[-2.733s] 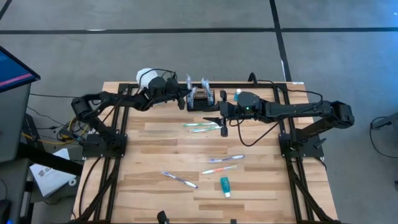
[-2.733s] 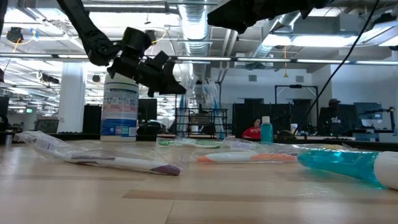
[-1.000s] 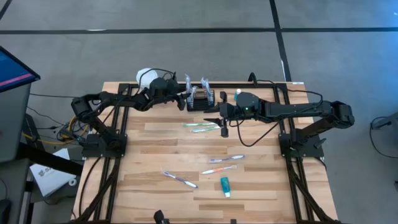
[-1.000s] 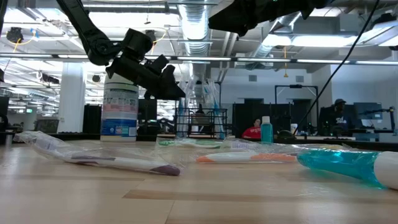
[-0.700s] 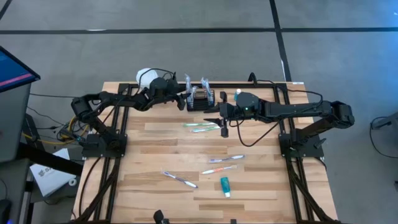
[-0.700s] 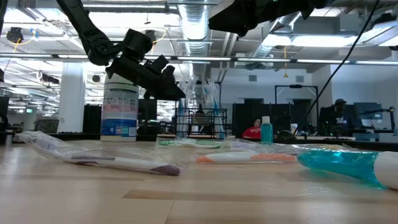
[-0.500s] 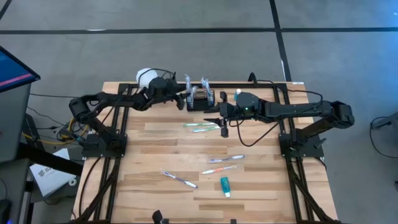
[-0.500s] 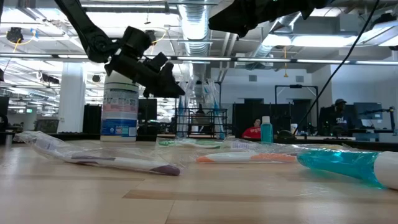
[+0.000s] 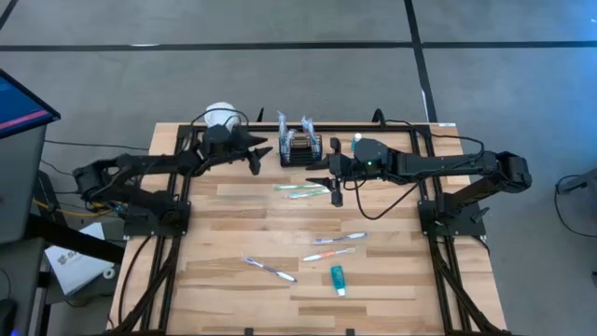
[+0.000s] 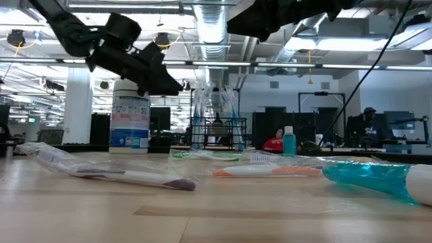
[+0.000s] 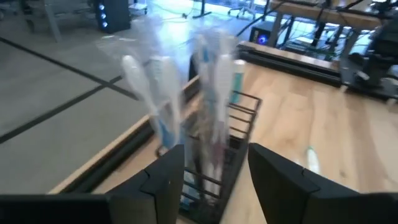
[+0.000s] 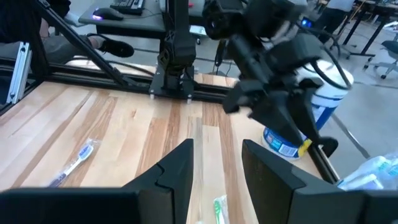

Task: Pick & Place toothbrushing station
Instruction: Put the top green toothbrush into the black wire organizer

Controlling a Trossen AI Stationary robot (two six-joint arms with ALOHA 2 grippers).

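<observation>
Upright — wrapped toothbrushes (image 11: 163, 93) in basket (image 9: 302, 150)

Even, diffuse overhead light is cast across the wooden table (image 9: 233, 233) in the high view, and only faint shadows are thrown beneath the arms; in the low view, ceiling strip lights (image 10: 324, 65) are seen glaring against a bright hall, and the foreground blue-green bottle (image 10: 378, 179) is rendered soft; the packaged toothbrushes (image 11: 186, 106) are heavily blurred in the left wrist view.
</observation>
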